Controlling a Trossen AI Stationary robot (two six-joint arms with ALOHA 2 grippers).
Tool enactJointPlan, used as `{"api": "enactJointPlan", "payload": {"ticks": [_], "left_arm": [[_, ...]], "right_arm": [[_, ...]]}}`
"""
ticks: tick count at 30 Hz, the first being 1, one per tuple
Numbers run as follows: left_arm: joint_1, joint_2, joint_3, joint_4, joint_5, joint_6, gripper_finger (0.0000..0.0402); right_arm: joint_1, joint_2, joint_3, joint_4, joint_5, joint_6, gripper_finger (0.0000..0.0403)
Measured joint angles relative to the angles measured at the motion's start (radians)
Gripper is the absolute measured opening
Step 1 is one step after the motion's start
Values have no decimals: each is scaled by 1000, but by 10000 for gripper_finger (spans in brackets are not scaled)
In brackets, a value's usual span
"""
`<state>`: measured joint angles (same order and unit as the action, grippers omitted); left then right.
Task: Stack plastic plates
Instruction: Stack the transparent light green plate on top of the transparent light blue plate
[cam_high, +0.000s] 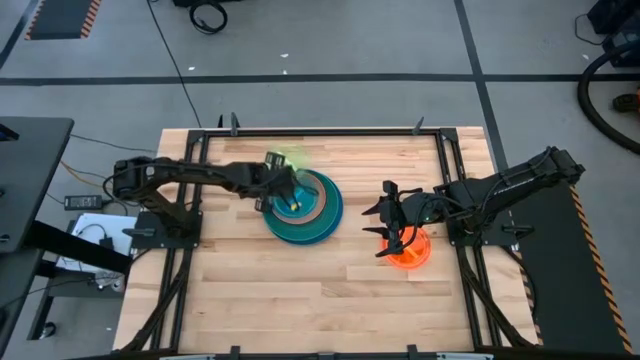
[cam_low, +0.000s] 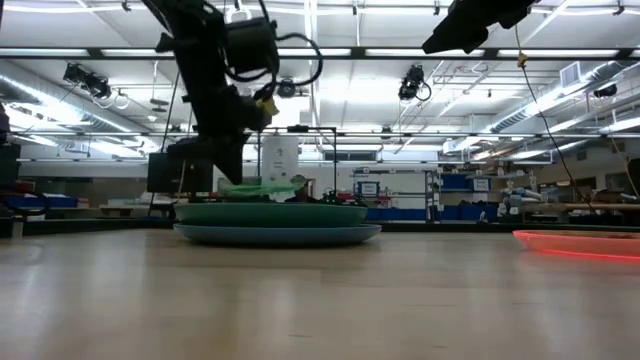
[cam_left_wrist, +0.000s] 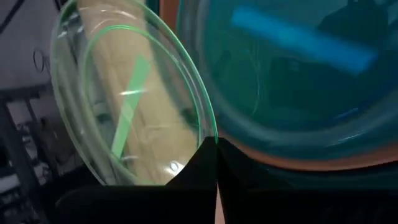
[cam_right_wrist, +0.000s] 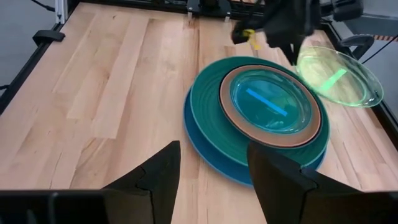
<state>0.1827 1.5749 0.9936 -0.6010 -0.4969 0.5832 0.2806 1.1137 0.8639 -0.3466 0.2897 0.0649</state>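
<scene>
A stack of plates (cam_high: 318, 212) sits mid-table: blue lowest, then teal-green, tan, and cyan (cam_right_wrist: 270, 102) on top. My left gripper (cam_high: 283, 190) is at the stack's left side, shut on the translucent lime green plate (cam_high: 290, 160), which also shows in the right wrist view (cam_right_wrist: 339, 78). The translucent orange plate (cam_high: 410, 250) lies flat on the table to the right, seen in the low view as a thin red line (cam_low: 580, 243). My right gripper (cam_high: 388, 215) hovers open beside it, high above the table, facing the stack (cam_right_wrist: 214, 155). My left gripper pinches the lime green plate by its rim (cam_left_wrist: 208, 138) between the two fingers, coming from the table's left. The plate is tilted and held off the table, jutting out past the stack's far-left edge (cam_right_wrist: 311, 62). Whether it touches the stack I cannot tell.
The wooden table (cam_high: 250, 290) has a black frame around its edge (cam_high: 330, 130). Bare wood lies near and to the left of the stack. Cables and equipment sit on the floor beyond the table.
</scene>
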Motion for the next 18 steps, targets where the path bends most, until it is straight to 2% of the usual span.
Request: {"api": "enactJointPlan", "payload": {"ticks": [6, 18], "left_arm": [[-111, 0, 10, -29, 15, -85, 4], [-238, 0, 10, -38, 194, -238, 4]], "right_arm": [[0, 0, 0, 0, 0, 4, 194], [15, 11, -15, -14, -4, 65, 194]]}}
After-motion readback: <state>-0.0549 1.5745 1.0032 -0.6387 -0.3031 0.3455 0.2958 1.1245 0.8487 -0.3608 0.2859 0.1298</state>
